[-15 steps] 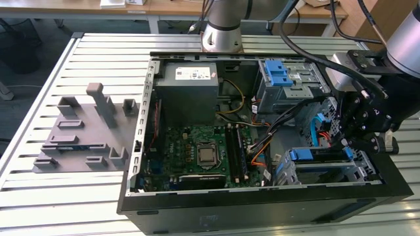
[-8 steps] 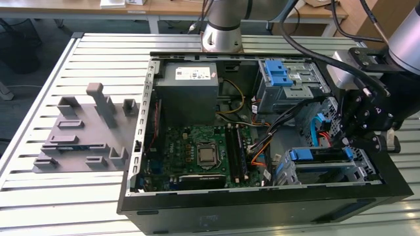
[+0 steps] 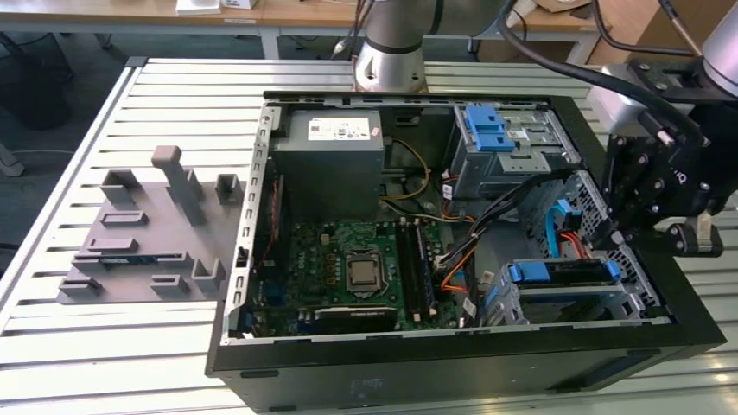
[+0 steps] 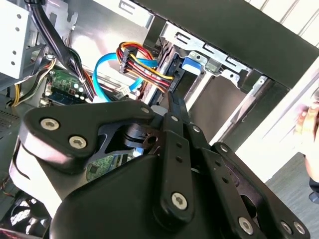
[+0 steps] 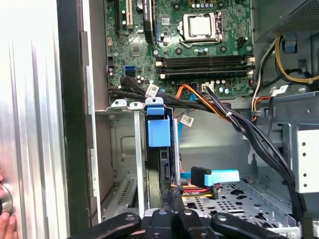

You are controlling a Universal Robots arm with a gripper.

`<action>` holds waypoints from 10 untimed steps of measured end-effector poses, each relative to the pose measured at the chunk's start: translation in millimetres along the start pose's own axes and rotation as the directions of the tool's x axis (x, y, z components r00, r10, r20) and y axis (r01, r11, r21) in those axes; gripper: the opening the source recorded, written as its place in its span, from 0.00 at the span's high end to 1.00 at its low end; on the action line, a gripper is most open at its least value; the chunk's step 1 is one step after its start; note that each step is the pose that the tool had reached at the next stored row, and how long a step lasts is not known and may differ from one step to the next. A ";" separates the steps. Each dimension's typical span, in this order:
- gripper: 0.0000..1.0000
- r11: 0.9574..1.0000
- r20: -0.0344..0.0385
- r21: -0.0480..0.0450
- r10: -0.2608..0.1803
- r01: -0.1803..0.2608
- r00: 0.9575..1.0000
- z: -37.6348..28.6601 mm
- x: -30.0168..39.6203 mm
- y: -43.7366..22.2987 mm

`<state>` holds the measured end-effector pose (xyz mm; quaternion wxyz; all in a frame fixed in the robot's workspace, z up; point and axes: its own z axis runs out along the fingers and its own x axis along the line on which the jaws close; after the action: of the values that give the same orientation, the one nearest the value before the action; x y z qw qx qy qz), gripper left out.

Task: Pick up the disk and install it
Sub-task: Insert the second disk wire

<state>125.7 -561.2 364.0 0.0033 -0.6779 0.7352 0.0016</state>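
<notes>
One disk sits in its cage at about seven o'clock from your claw, long axis crosswise; you cannot tell the claw's state.

The gripper is above the right edge of the open computer case, with free space around it. A black cable bundle crosses below it, and the blue data cable and coloured power wires hang inside the case. The drive cage with its blue latch is lower down too. Over the motherboard there is open room above.
</notes>
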 end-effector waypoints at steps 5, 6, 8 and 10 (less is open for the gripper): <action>0.89 1.000 0.000 0.000 0.000 0.000 1.000 -0.7 0.5 6.4; 0.89 1.000 0.000 0.000 0.000 0.000 1.000 -0.7 0.7 8.8; 0.89 1.000 0.001 0.000 0.000 0.000 1.000 -0.7 1.1 12.3; 0.89 1.000 0.002 0.000 0.000 0.000 1.000 -0.7 1.3 14.9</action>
<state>110.7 -561.2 364.7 0.0039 -0.6779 0.7351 0.0022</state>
